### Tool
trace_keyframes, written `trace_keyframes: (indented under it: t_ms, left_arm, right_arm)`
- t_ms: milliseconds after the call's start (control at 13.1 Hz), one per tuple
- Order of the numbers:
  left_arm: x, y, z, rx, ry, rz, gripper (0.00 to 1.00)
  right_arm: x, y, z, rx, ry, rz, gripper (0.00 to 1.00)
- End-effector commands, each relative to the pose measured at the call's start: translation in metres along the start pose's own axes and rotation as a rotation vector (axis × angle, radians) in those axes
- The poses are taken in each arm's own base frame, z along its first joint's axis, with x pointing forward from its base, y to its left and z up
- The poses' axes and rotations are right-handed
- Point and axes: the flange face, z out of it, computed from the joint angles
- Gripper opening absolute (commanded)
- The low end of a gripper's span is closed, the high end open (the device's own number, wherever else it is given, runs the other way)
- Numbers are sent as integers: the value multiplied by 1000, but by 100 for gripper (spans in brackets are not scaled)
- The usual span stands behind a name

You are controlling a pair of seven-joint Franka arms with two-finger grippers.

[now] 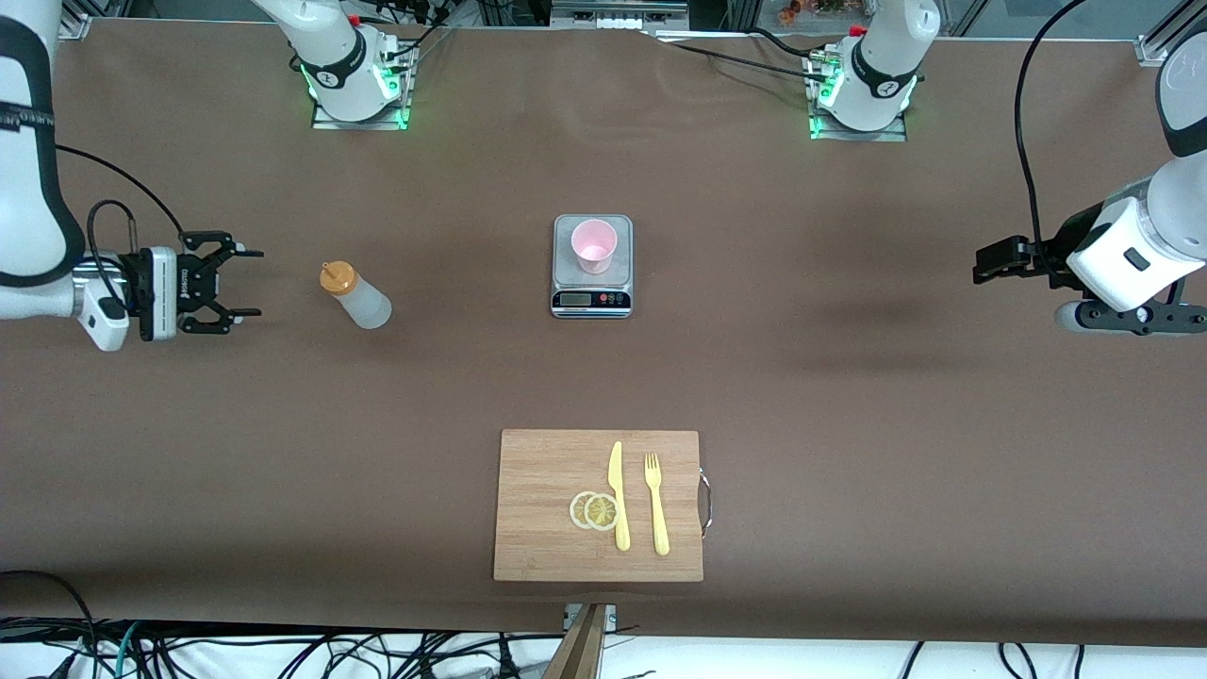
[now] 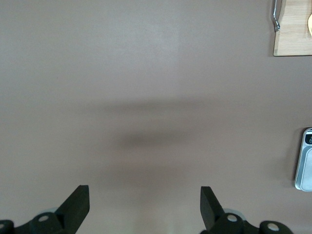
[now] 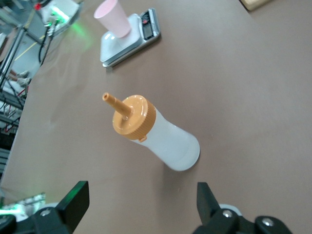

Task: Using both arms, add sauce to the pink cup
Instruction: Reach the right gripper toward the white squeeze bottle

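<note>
Sauce (image 1: 356, 294): one bottle; one pink cup (image 1: 594, 245) on one scale (image 1: 591, 300).

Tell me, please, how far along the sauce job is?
Barely begun. Done: pink cup stands on the scale. In hand: open right pincer faces the upright sauce bottle, apart from it. Left pincer waits open over bare table. Left: grasping, pouring.

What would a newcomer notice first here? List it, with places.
The pink cup standing on a scale at the table's middle, and the sauce bottle upright toward the right arm's end, with the open right gripper beside it. Nearer the camera, a board holds lemon slices, a knife and a fork.
</note>
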Motion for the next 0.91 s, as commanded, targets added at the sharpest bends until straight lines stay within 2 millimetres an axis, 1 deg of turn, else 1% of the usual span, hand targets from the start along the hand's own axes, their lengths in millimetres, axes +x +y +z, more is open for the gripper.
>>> trace_keyframes:
  t_ms: [0,152,305,457,534,610,686,762,839]
  left_arm:
    - [2,1,-8,2,5,27,100]
    - [2,1,-8,2,5,27,100]
    - [2,0,-9,2,7,26,100]
    - [2,2,-9,3,7,29,100]
    - [2,2,-9,3,7,29,100]
    - [2,1,-9,1,7,27,100]
    - [2,1,-9,1,7,27,100]
    - [2,1,-9,1,7,27,100]
    - [2,1,-9,1,7,29,100]
  right_arm:
    - [-16,14,22,21,111,-165,95]
    - [-23,21,46,56,212,-266,95]
    - [-34,31,68,52,287,-341,95]
    - [-40,43,96,42,375,-424,95]
    - [-40,47,112,51,429,-451,95]
    - [-45,47,123,68,456,-443,95]
    - [-48,48,128,75,463,-451,95]
    - [-50,49,135,77,469,-472,95]
    - [-47,51,138,74,480,-479,95]
